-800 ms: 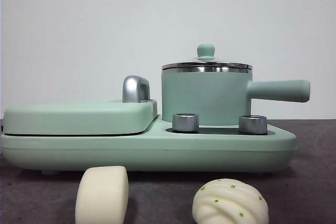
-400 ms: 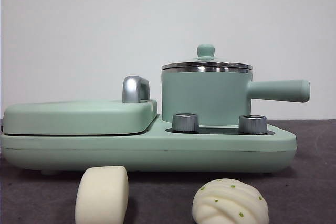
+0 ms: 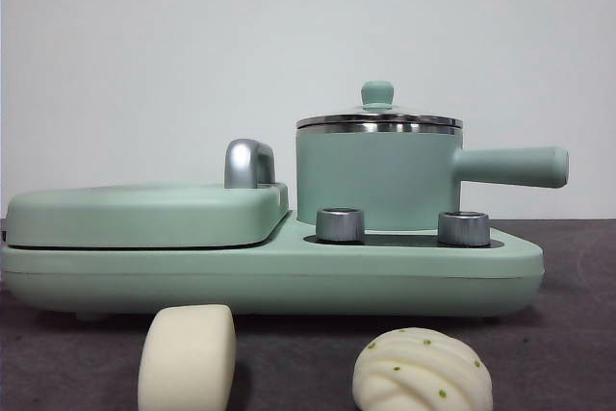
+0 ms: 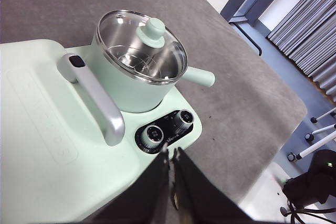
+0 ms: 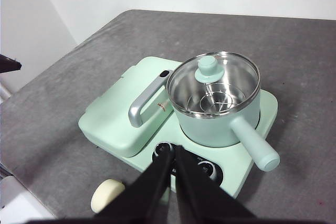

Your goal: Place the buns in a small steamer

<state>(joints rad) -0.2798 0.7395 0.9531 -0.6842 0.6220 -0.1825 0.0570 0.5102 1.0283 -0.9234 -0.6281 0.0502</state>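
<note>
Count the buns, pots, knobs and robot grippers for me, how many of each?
Buns: 2, smooth roll and speckled bun
Pots: 1, steamer
Dial knobs: 2, and
Grippers: 2, left gripper and right gripper
Total: 7

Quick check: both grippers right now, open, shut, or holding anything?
Left gripper: shut, holding nothing.
Right gripper: shut, holding nothing.

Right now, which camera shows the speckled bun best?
The front view: the speckled bun sits near and large, pleats and green specks clear. Neither wrist view shows it; the right wrist view shows only the smooth bun beside that arm's tool.
</note>
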